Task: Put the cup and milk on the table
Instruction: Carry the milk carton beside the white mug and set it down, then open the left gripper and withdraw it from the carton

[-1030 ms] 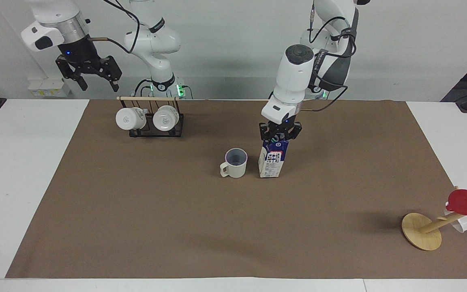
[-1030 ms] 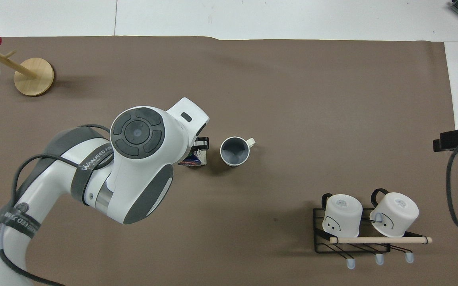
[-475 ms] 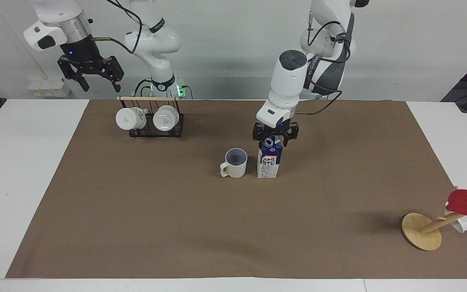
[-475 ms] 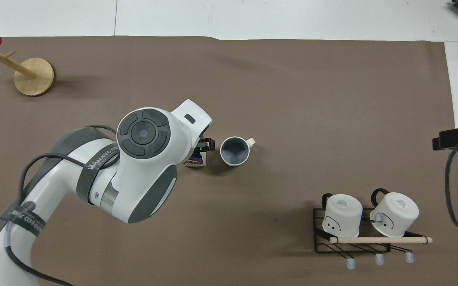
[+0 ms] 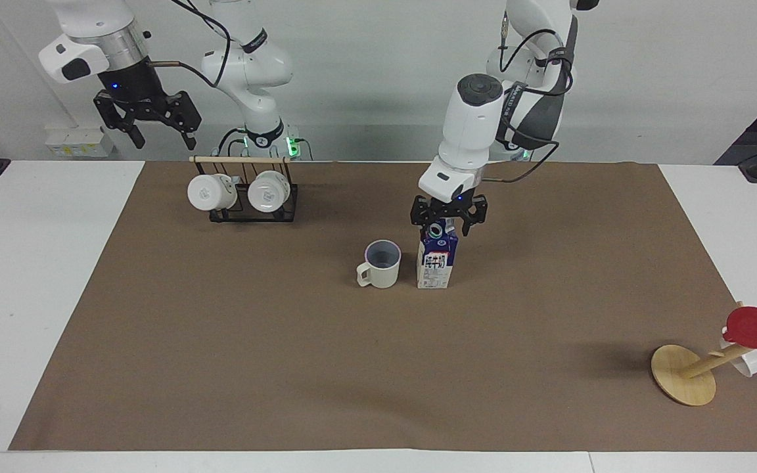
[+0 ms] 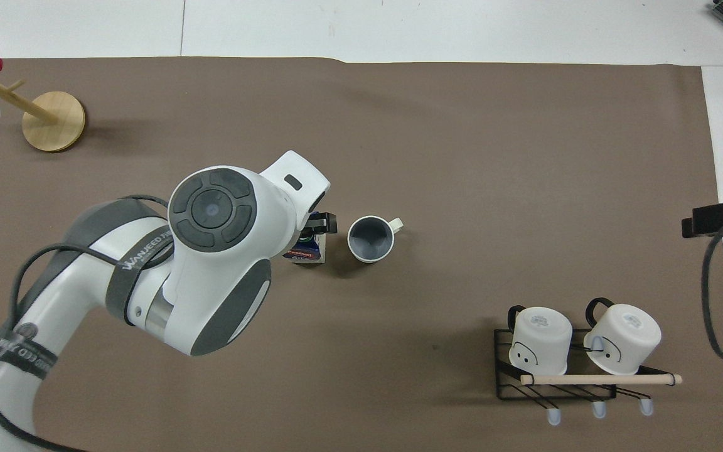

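While the gable-topped milk (image 5: 435, 261) stands upright, the round cup (image 5: 380, 264) sits beside.

cup (image 5: 380, 264) just beside milk (image 5: 437, 261), narrow gap between

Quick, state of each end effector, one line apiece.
Left end effector: open, over the top of the milk, which stands on the table.
Right end effector: open, holding nothing, waiting raised at its own end.

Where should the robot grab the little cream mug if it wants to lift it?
Probably from above, pinching the rim of the cup. It stands upright with its mouth open. The wall away from the milk looks safest, since the carton stands close beside it.
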Controlling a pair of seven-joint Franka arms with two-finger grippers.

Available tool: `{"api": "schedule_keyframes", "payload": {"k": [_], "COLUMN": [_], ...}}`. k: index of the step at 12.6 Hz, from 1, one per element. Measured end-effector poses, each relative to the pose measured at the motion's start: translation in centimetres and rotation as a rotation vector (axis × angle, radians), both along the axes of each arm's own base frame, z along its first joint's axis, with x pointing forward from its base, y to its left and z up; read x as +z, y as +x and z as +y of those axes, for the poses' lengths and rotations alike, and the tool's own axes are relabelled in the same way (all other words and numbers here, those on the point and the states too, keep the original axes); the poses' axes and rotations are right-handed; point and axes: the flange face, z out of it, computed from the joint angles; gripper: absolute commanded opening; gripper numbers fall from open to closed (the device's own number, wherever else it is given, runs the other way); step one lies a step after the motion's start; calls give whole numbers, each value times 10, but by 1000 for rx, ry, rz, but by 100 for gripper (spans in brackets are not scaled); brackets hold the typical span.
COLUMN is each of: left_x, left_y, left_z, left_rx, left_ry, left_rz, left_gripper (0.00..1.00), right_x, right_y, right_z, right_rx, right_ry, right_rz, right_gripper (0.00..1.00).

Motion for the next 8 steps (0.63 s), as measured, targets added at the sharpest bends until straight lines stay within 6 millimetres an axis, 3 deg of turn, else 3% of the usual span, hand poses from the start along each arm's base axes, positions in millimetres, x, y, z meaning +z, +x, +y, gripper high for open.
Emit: {"api": "schedule_keyframes", "payload": {"k": [3,8], "left_x": [46,86], "left_y": [-2,12], "left_z": [47,151], "left_rx": [-30,-143], "left_ry": [18,60], "left_rz": [-2,-2], "left_gripper": [100,100], "right_x": [0,-2], "right_y": [0,-1], "right_z": [0,2], "right_rx": [-1,3], "right_ry": [0,0], "right_rz": [1,16], "right_gripper": [100,100]}}
